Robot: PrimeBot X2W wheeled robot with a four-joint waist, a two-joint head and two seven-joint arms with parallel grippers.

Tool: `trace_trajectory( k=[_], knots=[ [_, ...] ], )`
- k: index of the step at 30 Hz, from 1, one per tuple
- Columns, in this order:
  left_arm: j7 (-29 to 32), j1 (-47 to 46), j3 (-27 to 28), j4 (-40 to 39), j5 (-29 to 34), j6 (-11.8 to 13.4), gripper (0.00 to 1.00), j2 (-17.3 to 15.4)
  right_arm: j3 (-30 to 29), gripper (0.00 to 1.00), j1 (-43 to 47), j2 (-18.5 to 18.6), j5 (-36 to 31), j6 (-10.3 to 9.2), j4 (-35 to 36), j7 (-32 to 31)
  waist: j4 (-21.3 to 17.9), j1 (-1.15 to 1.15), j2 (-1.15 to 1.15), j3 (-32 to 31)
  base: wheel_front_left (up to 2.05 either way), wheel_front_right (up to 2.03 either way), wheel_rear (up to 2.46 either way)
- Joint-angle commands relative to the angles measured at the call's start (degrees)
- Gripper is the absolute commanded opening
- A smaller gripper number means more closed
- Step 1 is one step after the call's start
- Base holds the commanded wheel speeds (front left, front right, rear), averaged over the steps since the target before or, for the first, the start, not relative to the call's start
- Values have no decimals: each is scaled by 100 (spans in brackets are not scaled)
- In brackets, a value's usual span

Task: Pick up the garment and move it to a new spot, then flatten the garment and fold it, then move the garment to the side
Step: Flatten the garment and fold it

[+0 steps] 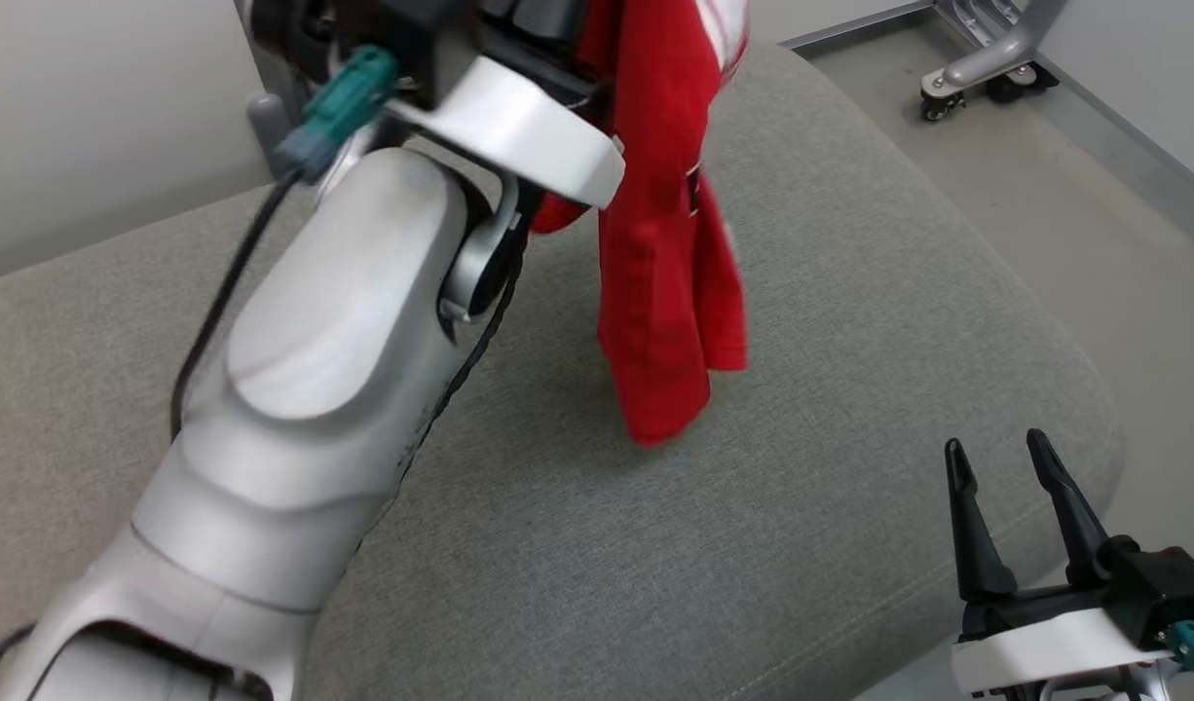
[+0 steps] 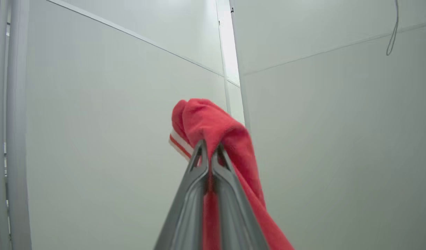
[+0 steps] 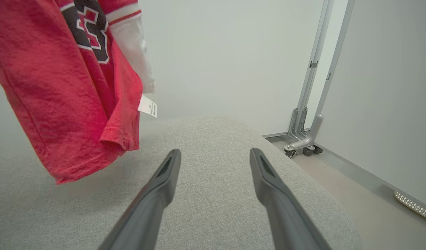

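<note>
The garment (image 1: 670, 273) is a red shirt with white trim and a dark number print. It hangs in the air above the grey cushion (image 1: 802, 467), its lower hem just clear of the fabric. In the left wrist view my left gripper (image 2: 209, 147) is shut on a bunched fold of the garment (image 2: 213, 125), raised high toward the walls. The garment (image 3: 67, 90) dangles at the upper left of the right wrist view, with a small white label showing. My right gripper (image 1: 996, 465) stands open near the cushion's front right corner; its own view shows the right gripper (image 3: 215, 155) with nothing between its fingers.
My left forearm (image 1: 334, 370) crosses the left half of the head view, over the cushion. Bare floor (image 1: 1094, 224) lies to the right of the cushion, with a wheeled metal frame base (image 1: 987, 68) by the wall. Pale walls stand behind.
</note>
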State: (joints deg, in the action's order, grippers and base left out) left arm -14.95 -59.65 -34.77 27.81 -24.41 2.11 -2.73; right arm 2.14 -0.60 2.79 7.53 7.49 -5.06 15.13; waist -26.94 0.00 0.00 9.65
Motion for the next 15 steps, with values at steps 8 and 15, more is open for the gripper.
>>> trace_trajectory(
  k=[8, 15],
  knots=[
    [-24, 1993, 1800, -1322, 501, -296, 0, -25, -162, 100, 75, 22, -96, 1, 31, 3, 522, 0, 0, 41, 0, 0, 0],
    [-25, 3847, 2928, -1396, 412, -307, 0, -25, -202, 100, 60, 24, -229, 0, 58, 3, 1222, 0, 0, 120, 0, 0, 0]
  ],
)
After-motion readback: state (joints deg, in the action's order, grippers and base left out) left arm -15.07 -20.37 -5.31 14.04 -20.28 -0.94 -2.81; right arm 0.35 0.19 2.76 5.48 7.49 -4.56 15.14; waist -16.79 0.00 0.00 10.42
